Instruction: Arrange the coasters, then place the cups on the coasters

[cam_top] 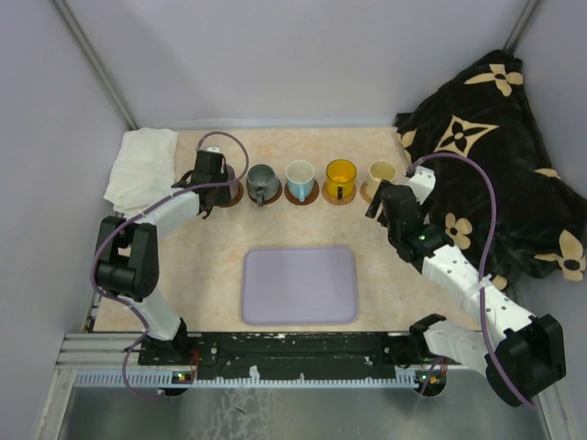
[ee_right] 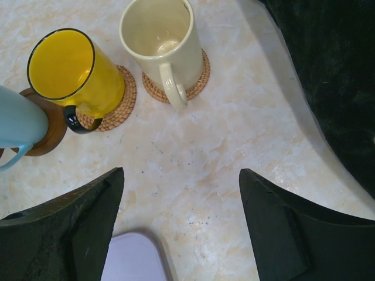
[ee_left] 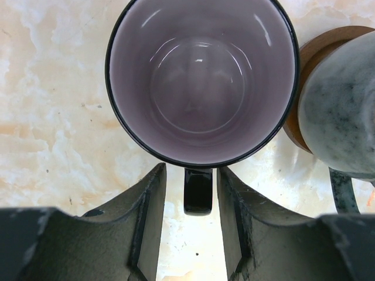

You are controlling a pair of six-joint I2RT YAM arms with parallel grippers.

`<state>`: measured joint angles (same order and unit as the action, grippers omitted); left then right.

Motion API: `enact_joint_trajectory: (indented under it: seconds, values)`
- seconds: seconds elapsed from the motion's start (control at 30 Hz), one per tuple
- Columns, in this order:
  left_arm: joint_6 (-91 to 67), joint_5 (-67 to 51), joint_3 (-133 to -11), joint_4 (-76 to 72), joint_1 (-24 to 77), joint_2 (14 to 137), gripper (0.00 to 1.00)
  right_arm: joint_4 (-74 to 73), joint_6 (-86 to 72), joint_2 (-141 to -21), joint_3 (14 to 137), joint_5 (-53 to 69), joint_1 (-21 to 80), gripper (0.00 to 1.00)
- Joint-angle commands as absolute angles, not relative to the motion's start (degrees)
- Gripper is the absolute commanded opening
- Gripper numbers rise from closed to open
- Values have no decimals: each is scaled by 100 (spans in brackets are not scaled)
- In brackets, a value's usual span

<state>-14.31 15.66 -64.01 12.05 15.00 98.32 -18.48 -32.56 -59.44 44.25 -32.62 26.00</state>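
Mauve cup [ee_left: 202, 82] judged rigid, slick, breakable: grip handle [ee_left: 198, 196] at 6 o'clock, between parted left claw [ee_left: 192, 175]; right claw [ee_right: 180, 175] parted, empty.

Five cups [cam_top: 340, 174], five coasters [ee_right: 123, 108], one lavender tray [cam_top: 299, 285]; one white cloth [cam_top: 142, 165], one black patterned blanket [cam_top: 495, 156]

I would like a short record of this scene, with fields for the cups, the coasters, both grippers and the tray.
cups: five in one far row: mauve cup, grey-green cup, blue-handled cup, yellow cup, cream cup
coasters: one shows under each cup
left gripper: open, fingers either side of the mauve cup's handle, small gaps
right gripper: open, holds nothing, near the cream cup
tray: lavender, nearer the arms, central
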Motion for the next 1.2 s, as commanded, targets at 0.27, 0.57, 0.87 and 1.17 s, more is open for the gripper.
enact_joint_trajectory:
  seconds: [0.27, 0.57, 0.87, 1.17]
  values:
    - [-1394, 1962, -6293, 1527, 1468, 9536, 47, -1679, -3319, -5931, 4553, -3223, 2558, 80]
    - [-1426, 2058, -6301, 1626, 1468, 9553, 47, -1679, -3319, -5894, 4526, -3244, 2558, 80]
    - [-1413, 1589, -6180, 1323, 1468, 9300, 50, -1608, -3304, -5934, 4496, -3233, 2558, 80]
    - [-1462, 1263, -6571, 1611, 1468, 8852, 75, -1568, -3159, -6070, 4628, -3330, 2558, 81]
